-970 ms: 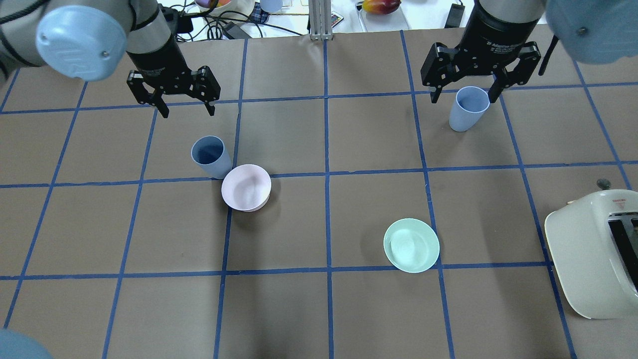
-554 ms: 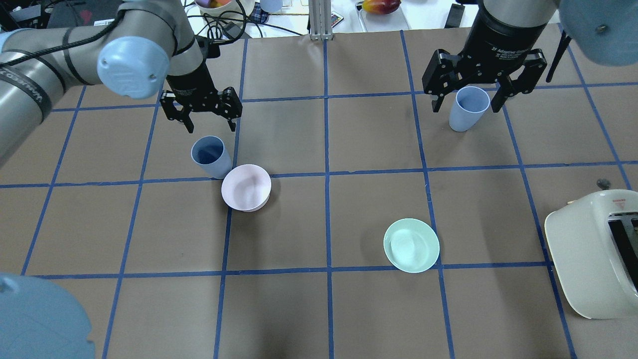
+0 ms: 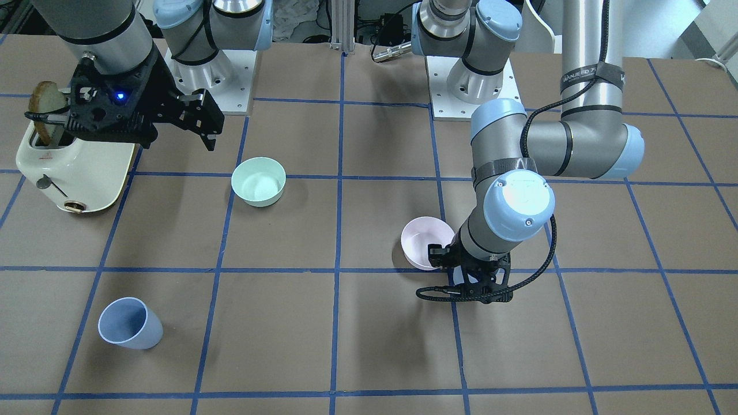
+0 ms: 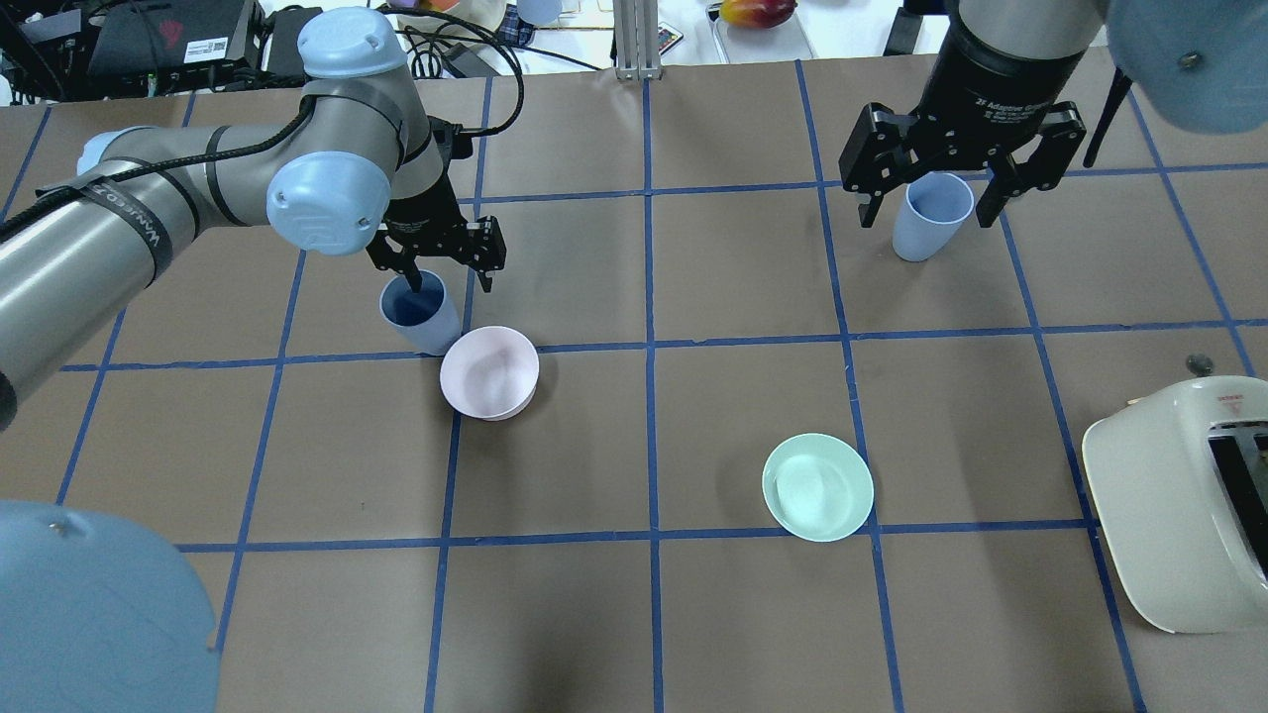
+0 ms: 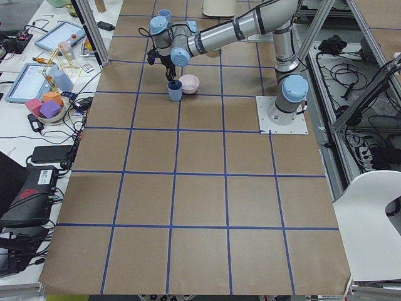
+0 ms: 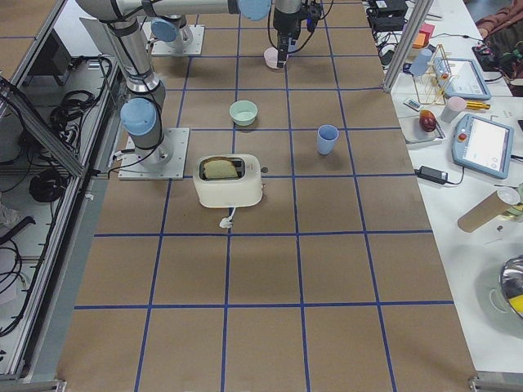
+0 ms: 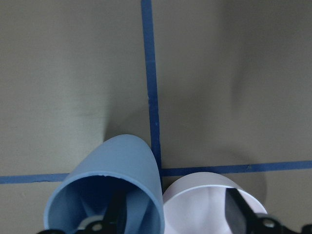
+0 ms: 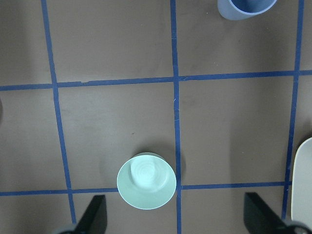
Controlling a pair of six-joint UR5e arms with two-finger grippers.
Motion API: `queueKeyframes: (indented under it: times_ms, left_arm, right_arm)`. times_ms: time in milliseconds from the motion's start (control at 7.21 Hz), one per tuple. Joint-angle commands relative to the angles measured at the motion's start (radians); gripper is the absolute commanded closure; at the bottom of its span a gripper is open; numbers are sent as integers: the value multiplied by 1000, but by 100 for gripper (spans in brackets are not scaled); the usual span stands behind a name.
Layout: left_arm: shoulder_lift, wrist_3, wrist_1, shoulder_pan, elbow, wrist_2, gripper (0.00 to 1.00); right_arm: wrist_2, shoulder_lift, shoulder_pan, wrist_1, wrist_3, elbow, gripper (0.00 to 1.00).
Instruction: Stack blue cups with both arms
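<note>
One blue cup point(image 4: 421, 315) stands upright against the pink bowl point(image 4: 489, 373). My left gripper point(image 4: 448, 281) is open and low over it. One finger point(image 7: 117, 214) reaches inside the cup point(image 7: 107, 190) and the other finger point(image 7: 239, 212) hangs over the bowl's point(image 7: 209, 204) side. The second blue cup point(image 4: 931, 220) stands upright at the far right. My right gripper point(image 4: 928, 205) is open, empty and high above the table. In the right wrist view this cup point(image 8: 246, 9) sits at the top edge, ahead of the open fingers point(image 8: 95, 212).
A mint green bowl point(image 4: 817, 487) sits in the right middle of the table. A cream toaster point(image 4: 1179, 505) with a bread slice stands at the right edge. Cables and clutter lie beyond the far edge. Blue tape lines grid the brown table point(image 4: 644, 614).
My left arm swung in from the back left and dropped onto the near cup, with one finger now inside it. My right gripper stayed nearly still and open.
</note>
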Motion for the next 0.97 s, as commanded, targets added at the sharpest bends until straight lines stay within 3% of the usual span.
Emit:
queueKeyframes:
  times_ms: [0,139,416,693,832]
  left_arm:
    - [1,0,-4,1,0,5,100]
    - [21,2,-16,0,11,20,100]
    - [59,2,-58,-21,67,77,100]
    - [81,-41,-186,-81,172,51,100]
    - [102,-152,-210,-147,183,22,100]
  right_arm:
    - [-17,5,-1,18,-25,14,0]
    - [-13,19,-13,-8,-14,28,0]
    - [28,106,-87,-211,-58,22,0]
    - [58,194,-160,-374,-214,23,0]
    - [56,247,-206,-448,-283,19,0]
